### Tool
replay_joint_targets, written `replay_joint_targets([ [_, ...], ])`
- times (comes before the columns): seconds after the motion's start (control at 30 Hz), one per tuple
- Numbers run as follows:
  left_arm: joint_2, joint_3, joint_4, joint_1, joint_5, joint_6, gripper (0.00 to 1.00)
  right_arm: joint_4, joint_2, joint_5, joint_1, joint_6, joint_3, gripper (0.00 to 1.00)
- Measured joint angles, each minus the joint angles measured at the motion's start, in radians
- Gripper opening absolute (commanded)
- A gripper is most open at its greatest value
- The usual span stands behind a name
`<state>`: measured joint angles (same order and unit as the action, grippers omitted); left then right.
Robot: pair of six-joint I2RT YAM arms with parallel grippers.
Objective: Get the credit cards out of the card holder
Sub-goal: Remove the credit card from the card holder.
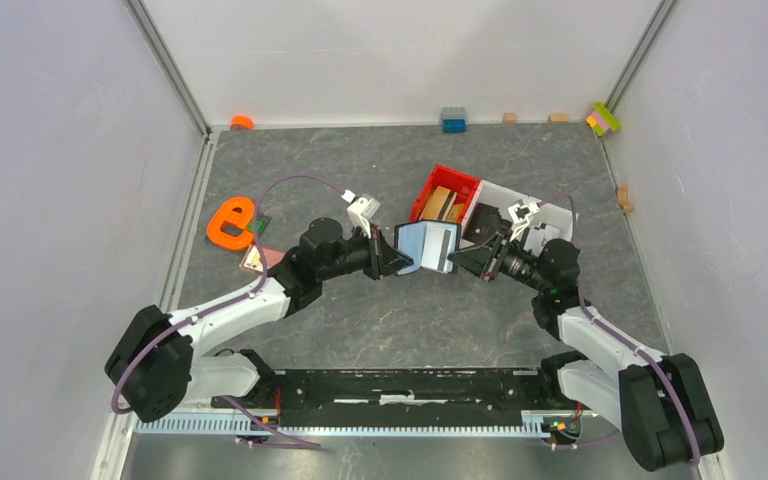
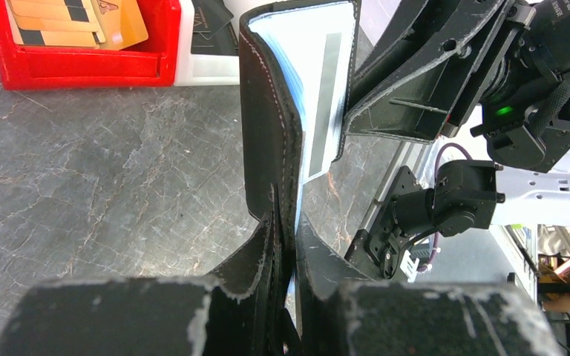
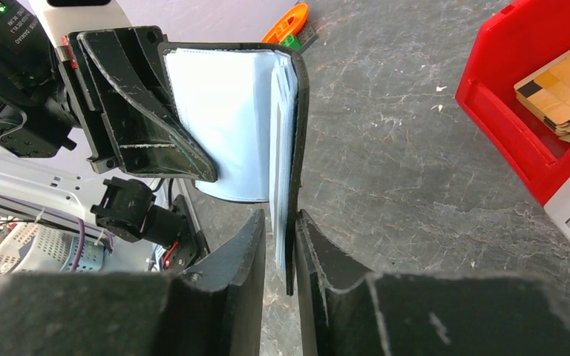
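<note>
The black card holder [image 1: 428, 246] hangs open in the air between my two grippers, its pale blue-grey inside showing. My left gripper [image 2: 286, 222] is shut on one flap of the card holder [image 2: 267, 119]. A greyish-white credit card [image 2: 328, 96] with a grey stripe sits in the other flap. My right gripper [image 3: 280, 219] pinches that flap's edge [image 3: 297, 148]; its right finger is against the black cover and its left finger is by the pale pages. In the top view my left gripper [image 1: 398, 262] and right gripper [image 1: 458, 262] face each other. A pinkish-copper card [image 1: 272, 257] lies by my left arm.
A red bin [image 1: 430, 190] holding tan flat pieces with black stripes stands just behind the card holder, with a white bin [image 1: 552, 215] to its right. An orange e-shaped piece [image 1: 230, 222] lies at the left. Small blocks [image 1: 452, 120] line the back wall.
</note>
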<state>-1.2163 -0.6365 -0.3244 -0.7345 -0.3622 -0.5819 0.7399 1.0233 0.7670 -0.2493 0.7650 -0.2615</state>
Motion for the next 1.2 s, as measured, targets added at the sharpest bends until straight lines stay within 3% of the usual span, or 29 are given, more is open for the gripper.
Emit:
replay_joint_targets([
  [0.07, -0.004, 0.000, 0.000, 0.000, -0.006, 0.000, 0.02, 0.000, 0.008, 0.002, -0.004, 0.000, -0.002, 0.21],
  [0.13, -0.005, 0.000, 0.000, 0.000, -0.008, 0.000, 0.02, 0.000, 0.015, 0.003, -0.006, 0.000, -0.006, 0.01],
  [0.33, -0.008, 0.000, 0.001, 0.000, -0.003, 0.000, 0.12, -0.002, 0.025, 0.011, -0.011, 0.000, -0.017, 0.00],
  [0.47, -0.006, -0.004, 0.036, 0.000, 0.055, 0.000, 0.07, -0.003, 0.025, 0.011, -0.011, 0.002, -0.017, 0.00],
  [0.53, -0.002, -0.005, 0.061, 0.000, 0.090, 0.001, 0.03, -0.004, 0.026, 0.011, -0.011, 0.006, -0.017, 0.06],
  [0.67, 0.008, -0.005, 0.061, 0.000, 0.090, 0.002, 0.02, 0.001, 0.037, 0.016, -0.013, 0.013, -0.018, 0.32],
  [0.83, 0.017, -0.001, 0.015, 0.000, 0.052, 0.002, 0.02, 0.007, 0.039, 0.018, -0.028, 0.014, -0.018, 0.33],
  [0.93, 0.017, 0.000, -0.005, 0.000, 0.026, 0.001, 0.02, 0.007, 0.039, 0.018, -0.039, 0.014, -0.018, 0.38],
  [1.1, 0.006, 0.000, -0.030, 0.000, -0.014, 0.001, 0.03, 0.007, 0.050, 0.018, -0.059, 0.005, -0.018, 0.22],
  [1.2, 0.004, 0.000, -0.021, 0.000, -0.006, 0.001, 0.04, -0.001, 0.053, 0.016, -0.063, -0.004, -0.019, 0.25],
])
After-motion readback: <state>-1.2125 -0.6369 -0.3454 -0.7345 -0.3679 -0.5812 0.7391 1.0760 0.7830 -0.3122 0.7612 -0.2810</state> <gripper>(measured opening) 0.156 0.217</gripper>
